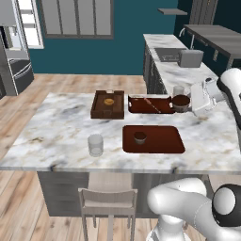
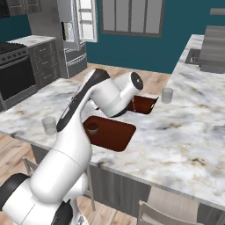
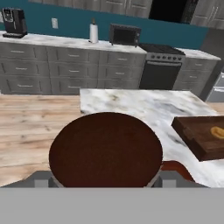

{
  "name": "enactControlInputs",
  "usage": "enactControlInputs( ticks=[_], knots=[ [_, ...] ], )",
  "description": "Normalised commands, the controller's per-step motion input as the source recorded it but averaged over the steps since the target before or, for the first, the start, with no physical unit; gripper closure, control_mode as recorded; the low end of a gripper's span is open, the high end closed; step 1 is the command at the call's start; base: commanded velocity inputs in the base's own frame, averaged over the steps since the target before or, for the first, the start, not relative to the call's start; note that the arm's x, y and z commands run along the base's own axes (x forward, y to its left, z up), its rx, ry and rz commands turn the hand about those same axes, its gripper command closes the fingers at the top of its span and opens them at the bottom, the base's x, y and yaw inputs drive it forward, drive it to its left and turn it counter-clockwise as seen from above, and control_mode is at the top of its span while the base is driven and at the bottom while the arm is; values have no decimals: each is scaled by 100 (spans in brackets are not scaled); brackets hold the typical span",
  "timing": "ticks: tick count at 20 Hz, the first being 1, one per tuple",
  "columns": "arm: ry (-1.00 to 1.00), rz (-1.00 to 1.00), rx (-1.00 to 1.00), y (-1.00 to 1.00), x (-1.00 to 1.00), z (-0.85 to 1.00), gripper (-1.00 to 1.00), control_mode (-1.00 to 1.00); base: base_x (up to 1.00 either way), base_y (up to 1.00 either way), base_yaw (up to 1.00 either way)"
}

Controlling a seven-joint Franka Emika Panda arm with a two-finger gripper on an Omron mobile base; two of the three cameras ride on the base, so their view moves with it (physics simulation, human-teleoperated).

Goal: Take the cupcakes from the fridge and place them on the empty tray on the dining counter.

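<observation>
Cupcakes, two items. First cupcake [image 1: 140, 137]: already set on the empty tray [image 1: 162, 141], toward its left half, upright, small against the tray's flat reddish-brown bed. Second cupcake [image 1: 180, 102]: in my gripper [image 1: 184, 104], held above the far right part of the dining counter [image 1: 56, 122]. In the hand view it [image 3: 105, 150] sits as a round dark disc between my finger tips; my jaws stand wide and pinch its sides.

Location of goal: the empty tray lies on the near side of the counter, near and to the left of where I hold the second cupcake. Just beside my hand, to its left, is another reddish tray [image 1: 149, 104] with a raised rim, not the target. Further left stands a deep wooden box tray [image 1: 108, 104] with a small tan item inside.

Governing relation: the free bed of the empty tray, its right half, is toward the near edge from my jaws. The tray's long axis runs left to right along the counter, so there is room beside the first cupcake. My judgement: carry nearward, lower, then release.

Other items: one clear glass [image 1: 95, 145] left of the empty tray, a second glass [image 2: 167, 95] at the far side.
</observation>
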Motion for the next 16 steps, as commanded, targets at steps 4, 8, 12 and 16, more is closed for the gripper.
enactControlInputs(
  ticks=[4, 8, 12, 16],
  knots=[
    [-5, -1, 7, 0, 0, -51, 100, -100, 0, 0, 0],
    [-1, 0, 4, 0, 7, -58, 100, -100, 0, 0, 0],
    [0, 0, 6, 0, 13, -46, 100, -100, 0, 0, 0],
    [0, 0, 10, 0, 11, -35, 100, -100, 0, 0, 0]
  ],
)
